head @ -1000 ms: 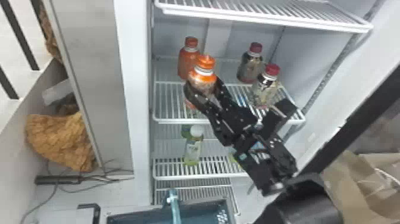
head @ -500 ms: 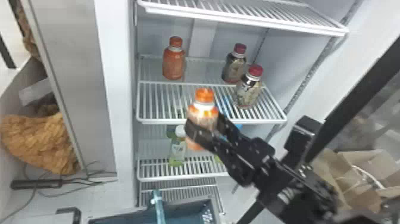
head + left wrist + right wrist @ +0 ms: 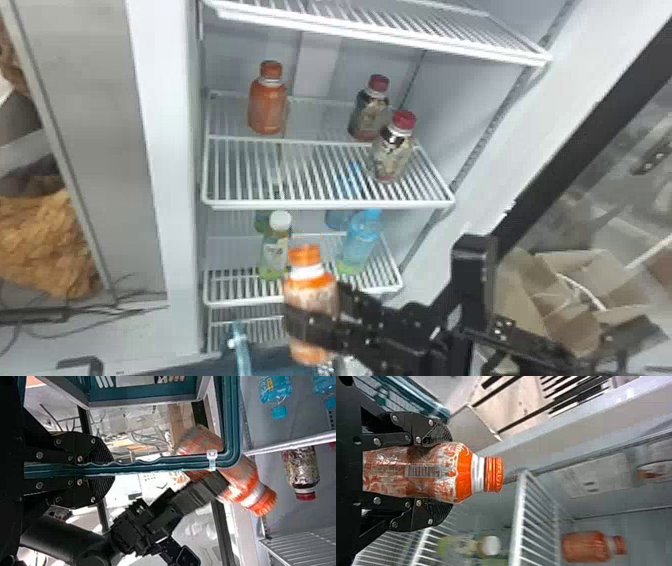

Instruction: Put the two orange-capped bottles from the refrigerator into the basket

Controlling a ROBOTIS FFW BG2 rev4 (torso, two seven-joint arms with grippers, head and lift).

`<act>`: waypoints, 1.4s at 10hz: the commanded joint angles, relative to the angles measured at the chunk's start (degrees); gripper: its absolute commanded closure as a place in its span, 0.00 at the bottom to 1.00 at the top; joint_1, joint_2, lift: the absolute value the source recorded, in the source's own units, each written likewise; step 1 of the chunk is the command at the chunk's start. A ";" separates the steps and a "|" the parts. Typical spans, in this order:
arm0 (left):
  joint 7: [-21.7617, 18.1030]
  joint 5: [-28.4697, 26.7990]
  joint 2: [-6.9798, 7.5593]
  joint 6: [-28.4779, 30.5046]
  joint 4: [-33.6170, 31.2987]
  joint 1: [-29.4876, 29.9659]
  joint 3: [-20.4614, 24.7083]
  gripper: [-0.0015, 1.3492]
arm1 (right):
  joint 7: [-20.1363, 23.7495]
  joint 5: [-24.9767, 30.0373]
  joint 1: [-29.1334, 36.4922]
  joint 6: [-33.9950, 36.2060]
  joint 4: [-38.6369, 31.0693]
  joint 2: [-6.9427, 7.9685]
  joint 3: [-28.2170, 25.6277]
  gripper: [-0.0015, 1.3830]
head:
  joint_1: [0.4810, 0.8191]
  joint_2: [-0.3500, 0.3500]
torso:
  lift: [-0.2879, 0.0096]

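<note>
1. R gripper (image 3: pixel 315 309) is grasping one orange-cap btl (image 3: pixel 311 286), in front of lower shelf (image 3: pixel 245 303).
2. L gripper (image 3: pixel 110 469) is clenched on the basket rim (image 3: pixel 234 423).
3. Other orange-cap btl (image 3: pixel 267 107) stands on fridge shelf (image 3: pixel 325 204).

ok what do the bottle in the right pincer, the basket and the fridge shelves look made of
Bottle: probably plastic in a glossy printed film, judging by its bright highlights; the ridged cap looks like moulded plastic.
Basket: likely smooth moulded plastic, with even teal colour and ridges along the rim.
Shelves: thin white rods, probably coated metal wire, though plastic can't be ruled out.
</note>
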 commanded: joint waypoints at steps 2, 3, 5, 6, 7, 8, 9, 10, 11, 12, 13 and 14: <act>0.00 0.00 -0.03 0.00 0.00 0.04 -0.02 0.90 | 0.53 -0.48 -0.40 13.08 -3.42 -0.80 -0.10 0.71 | 0.63 0.00 | 0.83; 0.00 0.12 -0.03 0.00 0.00 0.04 -0.02 0.90 | 0.61 -0.25 -0.96 18.14 -4.82 -1.24 0.12 0.71 | 0.63 0.00 | 0.83; 0.00 0.00 -0.03 0.00 0.00 -0.24 -0.24 0.90 | 0.70 0.09 -2.93 25.74 -5.25 -1.68 1.50 0.71 | 0.63 0.00 | 0.83; 0.00 0.00 -0.03 0.00 0.00 -0.24 -0.24 0.90 | 0.70 0.44 -3.77 27.09 -4.12 -1.86 2.41 0.71 | 0.63 0.00 | 0.83; 0.00 0.00 -0.03 0.00 0.00 -0.24 -0.24 0.90 | 0.88 0.66 -4.90 27.09 -1.73 -2.21 3.55 0.71 | 0.63 0.00 | 0.83; 0.00 0.12 -0.03 0.00 0.00 -0.24 -0.24 0.90 | 1.76 0.66 -6.02 27.09 0.66 -2.38 4.01 0.66 | 0.63 0.00 | 0.83; 0.00 0.12 -0.03 -0.14 0.00 -0.10 -0.13 0.90 | 2.20 1.35 -6.45 27.09 1.08 -2.47 4.35 0.41 | 0.63 0.00 | 0.83; 0.00 0.12 -0.03 -0.14 0.00 -0.10 -0.24 0.90 | 2.72 1.69 -6.59 27.09 1.08 -2.56 4.35 0.23 | 0.63 0.00 | 0.83; 0.00 0.69 -0.03 -0.14 0.00 -0.10 -0.24 0.90 | 2.81 1.81 -6.73 27.09 0.52 -2.56 3.89 0.08 | 0.63 0.00 | 0.83; 0.00 0.69 -0.03 -0.14 0.00 -0.24 -0.47 0.90 | 2.99 1.92 -6.87 27.09 0.10 -2.47 3.10 0.06 | 0.63 0.00 | 0.83; 0.09 0.69 -0.03 -0.14 0.00 -0.24 -0.47 0.90 | 3.25 1.92 -6.87 27.09 -0.61 -2.56 2.30 0.08 | 0.63 0.00 | 0.83; 0.09 0.80 -0.03 -0.14 0.00 -0.24 -0.47 0.90 | 3.16 2.95 -6.59 23.77 -1.87 -2.47 1.95 0.08 | 0.63 0.00 | 0.83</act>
